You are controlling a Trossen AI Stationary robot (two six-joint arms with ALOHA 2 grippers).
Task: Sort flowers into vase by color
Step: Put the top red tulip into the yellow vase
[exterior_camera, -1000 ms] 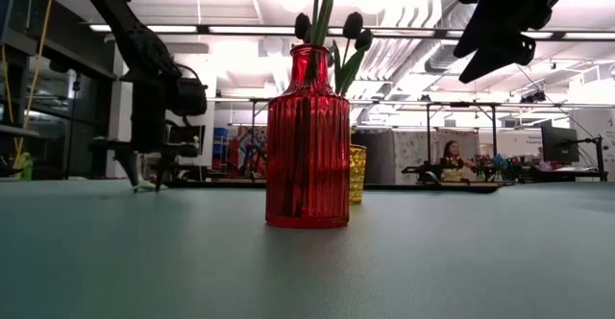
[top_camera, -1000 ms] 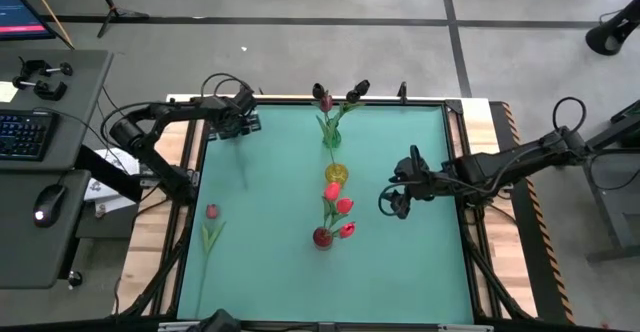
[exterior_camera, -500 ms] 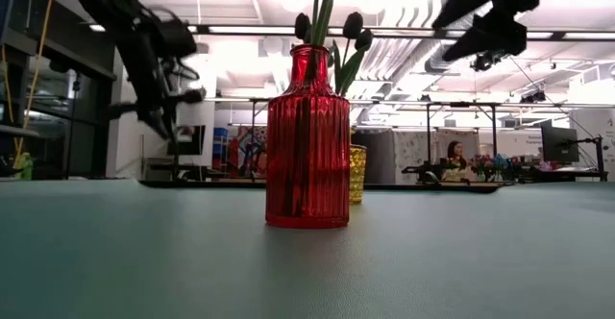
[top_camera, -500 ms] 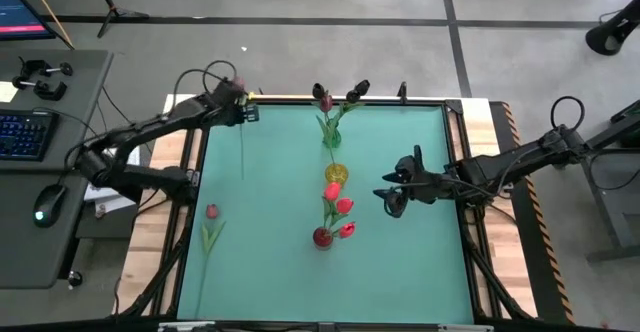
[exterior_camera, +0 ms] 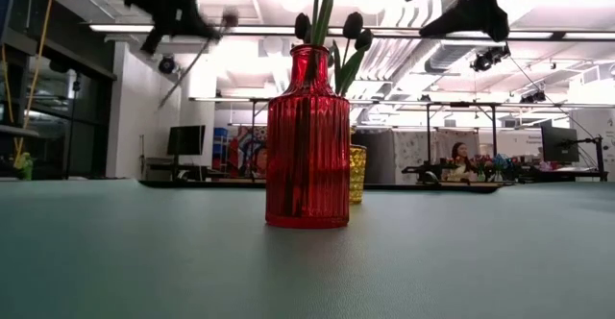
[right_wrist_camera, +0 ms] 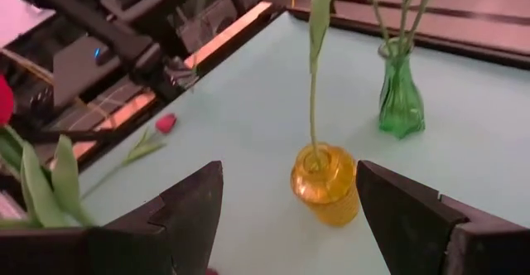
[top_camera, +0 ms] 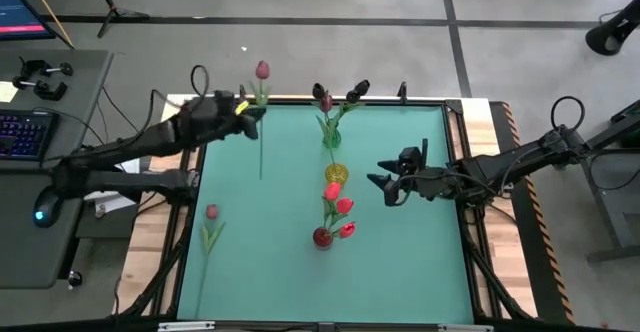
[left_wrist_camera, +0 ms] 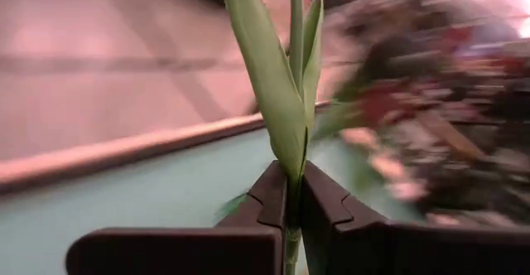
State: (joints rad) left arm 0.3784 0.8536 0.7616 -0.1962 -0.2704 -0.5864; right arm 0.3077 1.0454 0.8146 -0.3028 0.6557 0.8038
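My left gripper (top_camera: 247, 115) hangs over the table's far-left corner, shut on a pink-headed tulip (top_camera: 262, 69) whose stem runs toward the near side (top_camera: 261, 162). In the low view this gripper (exterior_camera: 178, 2) is high up, with the flower slanting below it. My right gripper (top_camera: 384, 184) is open in the air right of the yellow vase (top_camera: 336, 174). A green vase (top_camera: 330, 137) holds dark tulips. The red vase (top_camera: 322, 237) holds red tulips (top_camera: 343, 206). One pink tulip (top_camera: 212, 212) lies flat near the left edge. My left gripper pinches the tulip's stem at the base of its leaf (left_wrist_camera: 291, 194) between both fingers (left_wrist_camera: 269, 200). The fingers lie across the stem, coming level from the table's left. The flower is lifted clear and tilted, head (exterior_camera: 229, 17) up and past the far edge, lower stem (exterior_camera: 165, 98) hanging free.
The three vases stand in a row down the middle of the green mat (top_camera: 410, 262). In the right wrist view a green stem (right_wrist_camera: 313, 101) stands in the yellow vase (right_wrist_camera: 325, 180), with the green vase (right_wrist_camera: 401, 101) behind. Wooden table borders run along both sides (top_camera: 505, 132).
My left gripper has risen from table level at the far-left corner and tipped over, carrying the tulip up. The flower is now clear of the mat, with its head swung past the far edge. My right gripper has risen and drifted a little toward the left.
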